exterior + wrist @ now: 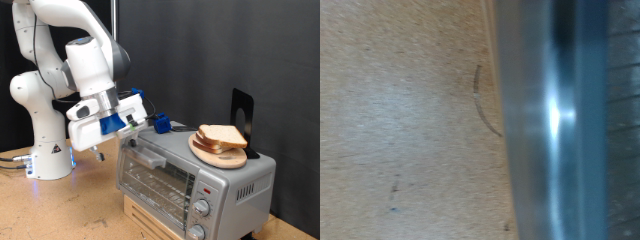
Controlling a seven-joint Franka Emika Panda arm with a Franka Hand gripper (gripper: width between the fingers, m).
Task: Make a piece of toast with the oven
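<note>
The white arm [60,75] bends forward from its base at the left, its gripper [157,123] reaching right to just beside the oven's [195,170] top left corner. Its fingers are parted wide. The oven sits low at the right, long axis left to right, door closed. The toast [222,137] lies flat on a board [218,154] on the oven's top, right of the gripper and apart from it.
</note>
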